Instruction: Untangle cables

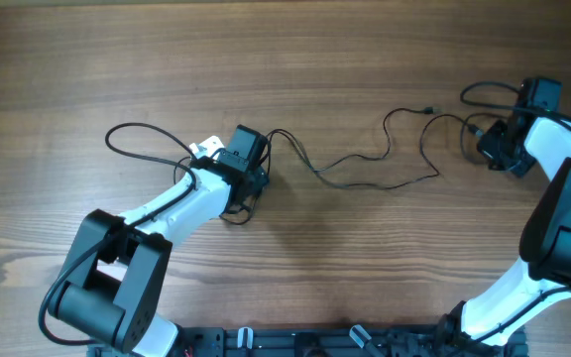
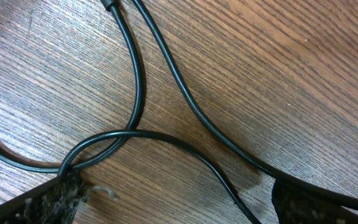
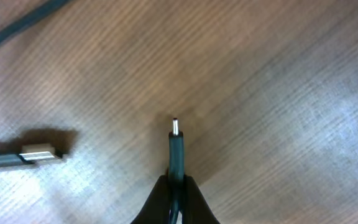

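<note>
Thin dark cables (image 1: 357, 159) lie in loose loops across the middle of the wooden table, with another loop (image 1: 132, 129) at the left. My left gripper (image 1: 250, 171) is low over a crossing of cables. In the left wrist view its fingers (image 2: 179, 202) stand wide apart and open. Several cable strands (image 2: 138, 93) cross between and ahead of them. My right gripper (image 1: 491, 139) is at the far right. In the right wrist view its fingers (image 3: 176, 186) are shut on a cable end (image 3: 176, 149), and the small silvery plug tip points away.
A second plug (image 3: 39, 152) with a flat silvery end lies on the table left of my right gripper. A small white piece (image 1: 206, 147) shows by my left wrist. A loop of wire (image 1: 486, 91) lies near the right arm.
</note>
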